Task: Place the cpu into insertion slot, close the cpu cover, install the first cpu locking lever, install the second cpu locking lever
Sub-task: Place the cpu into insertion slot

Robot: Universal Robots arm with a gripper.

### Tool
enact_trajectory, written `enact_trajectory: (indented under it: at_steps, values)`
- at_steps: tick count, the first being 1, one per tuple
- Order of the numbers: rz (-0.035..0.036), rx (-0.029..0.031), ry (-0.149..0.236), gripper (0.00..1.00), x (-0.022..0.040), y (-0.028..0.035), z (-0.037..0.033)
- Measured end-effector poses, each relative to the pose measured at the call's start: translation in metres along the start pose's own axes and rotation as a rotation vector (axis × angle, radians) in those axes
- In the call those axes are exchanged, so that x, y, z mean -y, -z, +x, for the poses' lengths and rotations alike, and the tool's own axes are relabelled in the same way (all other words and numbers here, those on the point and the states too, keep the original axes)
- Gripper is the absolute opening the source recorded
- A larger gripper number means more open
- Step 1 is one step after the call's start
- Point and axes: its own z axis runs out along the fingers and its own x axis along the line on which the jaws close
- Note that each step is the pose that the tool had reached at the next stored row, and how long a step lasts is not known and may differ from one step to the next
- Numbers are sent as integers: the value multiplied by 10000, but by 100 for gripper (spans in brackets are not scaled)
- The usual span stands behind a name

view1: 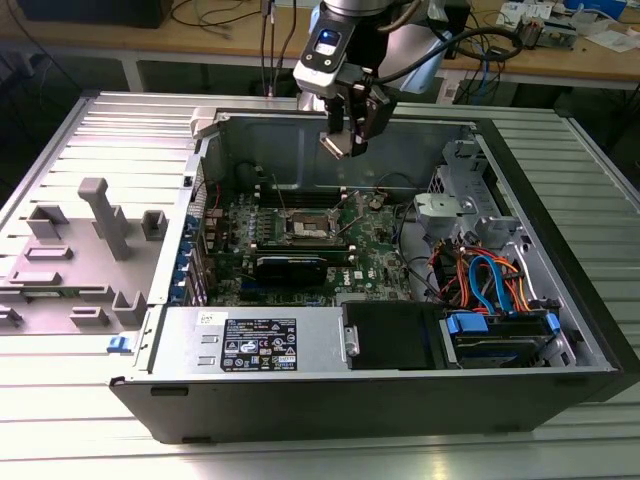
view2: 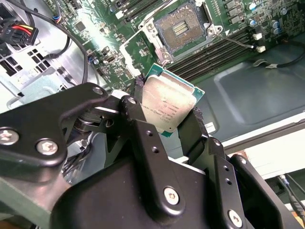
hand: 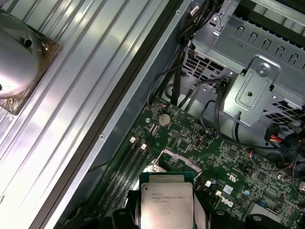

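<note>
My gripper hangs above the open computer case, shut on the cpu, a small square chip with a silver-grey top. In the second wrist view the cpu sits between the two black fingers, tilted, with its green edge showing. The first wrist view has the cpu over the green motherboard. Below it, the insertion slot lies open on the motherboard, its dark contact field bare. The cpu cover stands swung up beside the slot.
A long black card lies in front of the slot. A metal drive cage and orange and blue cables fill the case at the exterior view's right. A grey fixture with pegs sits outside the case on the left.
</note>
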Motion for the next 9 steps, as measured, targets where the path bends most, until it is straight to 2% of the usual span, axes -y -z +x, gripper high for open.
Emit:
enact_trajectory:
  at_steps: [9]
  values:
    - [-12,25,-403,54,1,-5,0]
